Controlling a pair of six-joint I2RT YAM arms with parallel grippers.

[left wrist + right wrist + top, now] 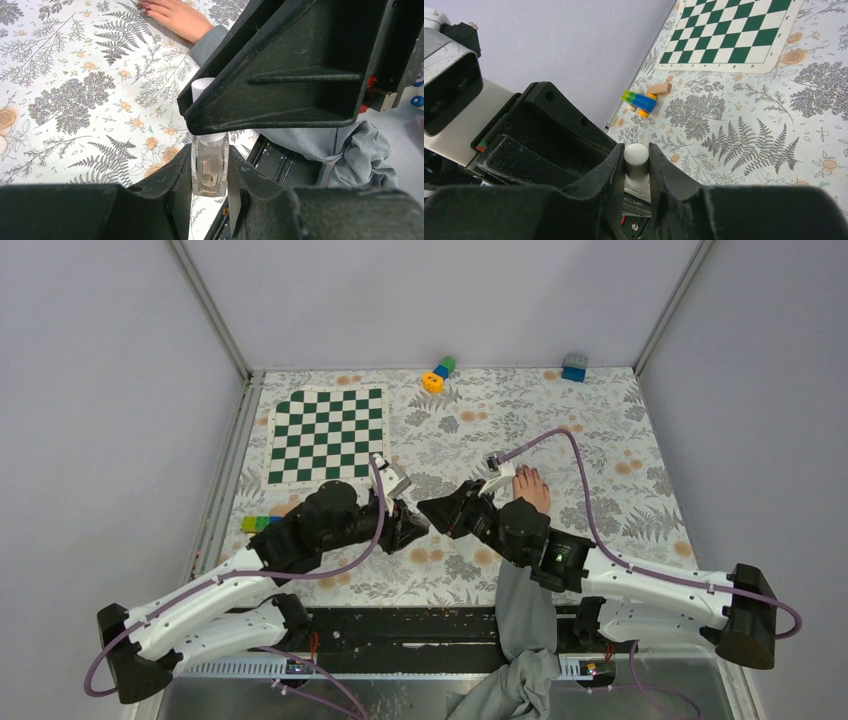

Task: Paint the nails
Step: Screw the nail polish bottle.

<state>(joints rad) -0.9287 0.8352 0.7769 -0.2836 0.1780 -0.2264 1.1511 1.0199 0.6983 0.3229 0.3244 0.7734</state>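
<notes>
At the near edge of the surface [620,440], a grey sleeve [520,605] comes in right of the middle and runs toward the far edge, passing under the right arm. The two arms reach inward from the near corners and meet close to the middle of the surface.

There the left claw [210,160] is clamped narrow on a small clear bottle [209,175], one finger on each flat side. The right claw [636,166] pinches the bottle's white cap [636,154] between its two fingers, so each claw grips one end of the same item. The bottle is held off the floral cloth, and its contents cannot be made out.

Just beyond the claws and on the side of the right edge, the bare hand [531,489] lies flat, palm down, with the fingers pointing to the far edge. The nails [145,6] sit at those fingertips, dark reddish and very small. They are near the claws but well apart from the bottle, and nothing touches them.

By the left edge, level with the left arm, lies a short row of coloured bricks [262,523]. Farther on, toward the far left corner, a green-and-white chessboard mat [325,435] lies flat. Against the far edge stand a yellow, blue and green toy [438,373] near the middle and a blue brick [574,367] toward the far right corner.
</notes>
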